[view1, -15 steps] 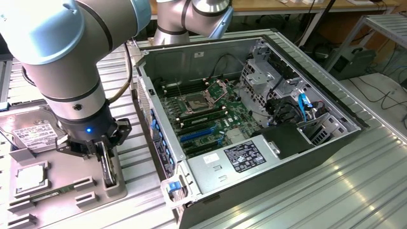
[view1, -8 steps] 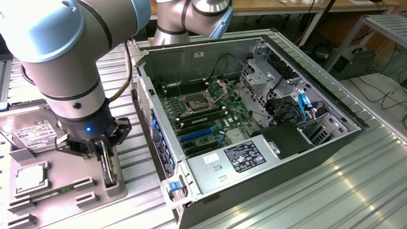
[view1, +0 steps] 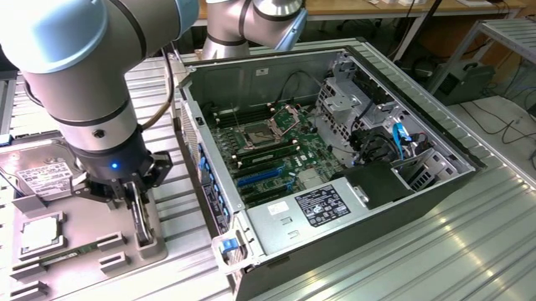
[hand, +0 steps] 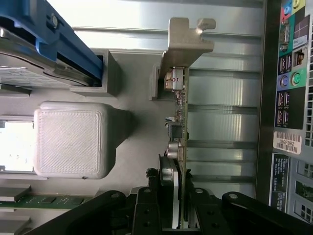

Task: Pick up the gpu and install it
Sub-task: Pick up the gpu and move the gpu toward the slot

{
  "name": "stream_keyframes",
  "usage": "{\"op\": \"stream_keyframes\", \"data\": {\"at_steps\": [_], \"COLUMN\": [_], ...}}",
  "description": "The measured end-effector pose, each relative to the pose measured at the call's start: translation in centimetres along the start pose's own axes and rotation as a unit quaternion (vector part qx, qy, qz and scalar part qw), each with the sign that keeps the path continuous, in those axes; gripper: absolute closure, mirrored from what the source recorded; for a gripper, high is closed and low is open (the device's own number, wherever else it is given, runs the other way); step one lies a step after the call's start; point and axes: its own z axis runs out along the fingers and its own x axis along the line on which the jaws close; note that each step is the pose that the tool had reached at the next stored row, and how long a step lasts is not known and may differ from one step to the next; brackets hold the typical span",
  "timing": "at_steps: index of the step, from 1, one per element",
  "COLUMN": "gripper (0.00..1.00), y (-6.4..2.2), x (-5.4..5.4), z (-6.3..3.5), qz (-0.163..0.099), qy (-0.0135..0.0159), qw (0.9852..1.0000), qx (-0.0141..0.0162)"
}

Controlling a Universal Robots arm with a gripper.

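Currently the gripper (hand: 172, 198) is clamped on the gpu (hand: 178, 112). The card stands edge-on, silver bracket (hand: 188, 41) outermost, at the grey fixture tray (view1: 84, 216), just beside the open computer case (view1: 243, 78).

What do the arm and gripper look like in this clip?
The arm has silver-grey tubular links with rounded pale blue joint caps. Its wrist section is black with a small blue light, and a dark cable loops beside it. The gripper is black, with jointed link fingers fastened by round pins.
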Motion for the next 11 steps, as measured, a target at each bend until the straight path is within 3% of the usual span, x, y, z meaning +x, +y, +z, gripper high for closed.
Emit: {"op": "stream_keyframes", "data": {"at_steps": [7,8,11], "gripper": [0.72,0.72,0.72], "y": [0.03,0.08,0.13], "x": [0.0,0.0,-0.1], "z": [-1.01,-2.67,-4.15], "qz": [0.0,0.0,0.0], "qy": [0.0,0.0,0.0], "qw": [1.0,1.0,1.0], "qx": [0.0,0.0,0.0]}}
